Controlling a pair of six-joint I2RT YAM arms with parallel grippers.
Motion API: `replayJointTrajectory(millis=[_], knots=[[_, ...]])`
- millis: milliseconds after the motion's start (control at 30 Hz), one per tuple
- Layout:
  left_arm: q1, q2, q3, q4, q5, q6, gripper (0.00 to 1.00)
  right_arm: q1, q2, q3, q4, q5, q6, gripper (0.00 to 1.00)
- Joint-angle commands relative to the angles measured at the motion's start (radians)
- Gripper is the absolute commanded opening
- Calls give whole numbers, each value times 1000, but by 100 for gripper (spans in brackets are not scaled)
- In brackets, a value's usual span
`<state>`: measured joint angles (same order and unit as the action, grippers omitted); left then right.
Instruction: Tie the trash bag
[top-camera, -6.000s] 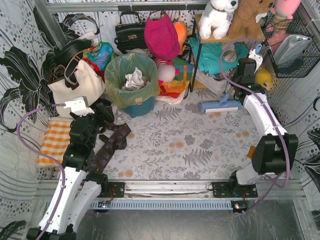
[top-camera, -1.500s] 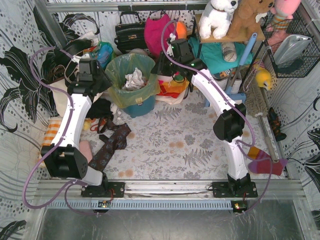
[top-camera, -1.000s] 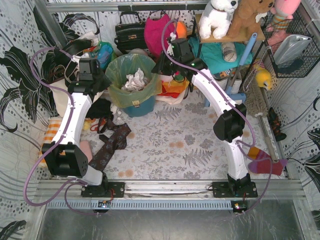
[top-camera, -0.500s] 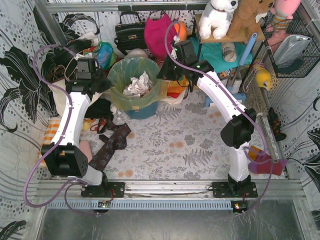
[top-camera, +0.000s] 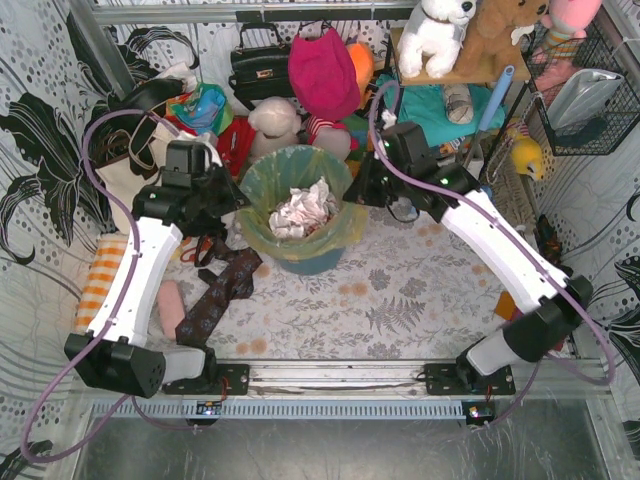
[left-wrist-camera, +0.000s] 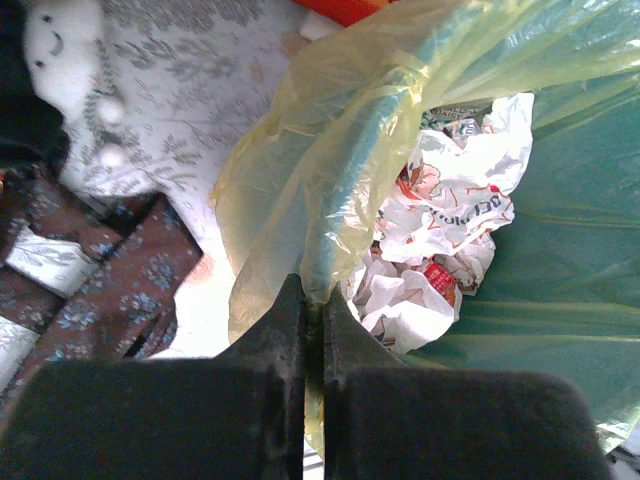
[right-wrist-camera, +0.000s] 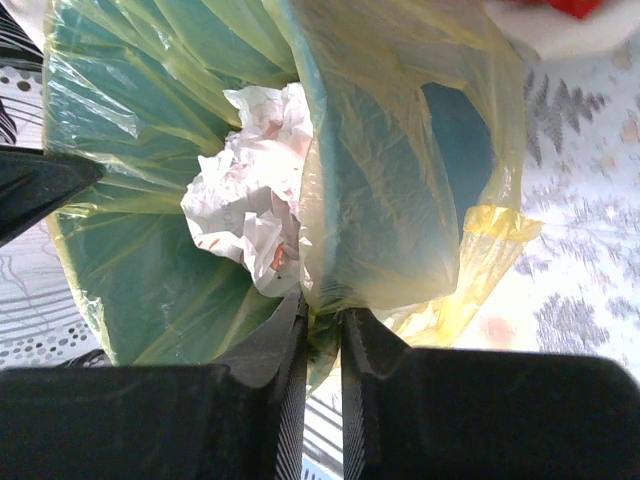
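Observation:
The trash bag, thin yellow-green plastic, lines a round teal bin on the patterned mat. Crumpled white paper lies inside. My left gripper is at the bag's left rim; in the left wrist view it is shut on a fold of the bag. At the right rim is my right gripper; in the right wrist view it pinches a bunch of the bag between nearly closed jaws. The paper shows beyond it.
A dark patterned cloth and an orange checked cloth lie left of the bin. Behind it are a cream tote, a black handbag, a pink bag and plush toys. A shelf and broom stand at back right.
The bin and bag have slid from the back toward the near side and a little right, with both grippers at the rim. The right jaws have closed onto the plastic.

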<state>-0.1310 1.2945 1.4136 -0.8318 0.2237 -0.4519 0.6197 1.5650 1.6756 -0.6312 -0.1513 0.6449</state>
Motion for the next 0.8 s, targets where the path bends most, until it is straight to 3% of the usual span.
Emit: replayJointTrajectory(millis=[0, 333, 767], knots=[[-108, -78, -31, 19, 115, -37, 0, 28, -163, -133, 19, -31, 51, 0], [-275, -224, -88, 1, 166, -166, 0, 31, -469, -328, -117, -55, 125, 0], [-479, -334, -222, 95, 176, -369, 0, 31, -613, -398, -242, -104, 188, 0]])
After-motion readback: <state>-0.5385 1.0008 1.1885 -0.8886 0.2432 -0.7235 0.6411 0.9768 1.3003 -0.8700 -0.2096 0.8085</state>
